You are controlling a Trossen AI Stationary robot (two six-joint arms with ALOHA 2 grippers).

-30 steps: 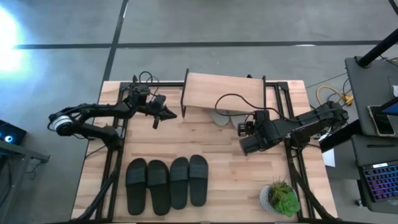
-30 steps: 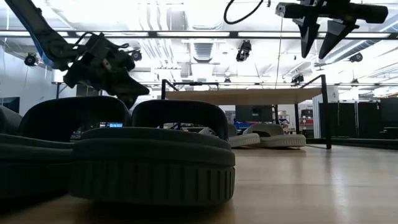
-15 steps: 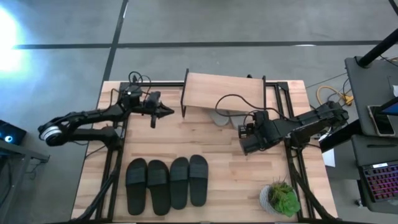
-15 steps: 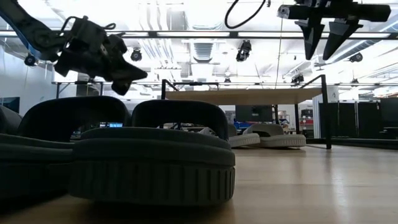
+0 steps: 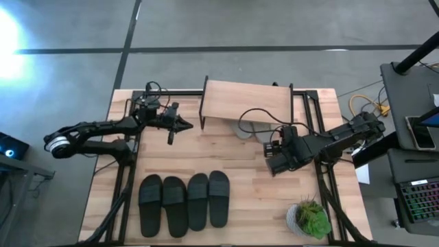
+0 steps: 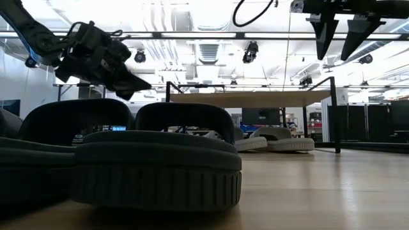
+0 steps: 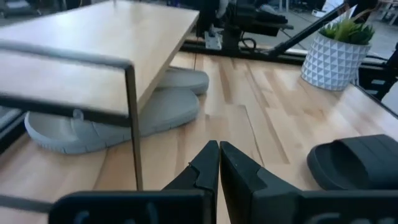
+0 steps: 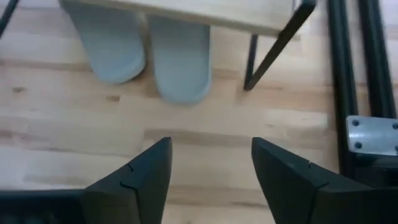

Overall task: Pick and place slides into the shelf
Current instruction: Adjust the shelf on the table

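Wooden table (image 5: 240,165), right end effector (image 5: 273,165) shifted toward plant (image 5: 310,218), fingers spread

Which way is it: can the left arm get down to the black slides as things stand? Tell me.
Probably yes. The left gripper, shut and empty, hangs above bare table beside the shelf; the four black slides lie in an open row nearer the table's front, with nothing standing between.

the shelf (image 5: 247,101) has a pale wood top on thin black legs. under it lies a light grey pair of slides (image 7: 118,112). four black slides (image 5: 184,201) sit on the light, streaky wooden table (image 5: 233,152). the green plant (image 5: 314,218) stands in a white pot with a triangle-faceted pattern (image 7: 331,61). both arms are dark.
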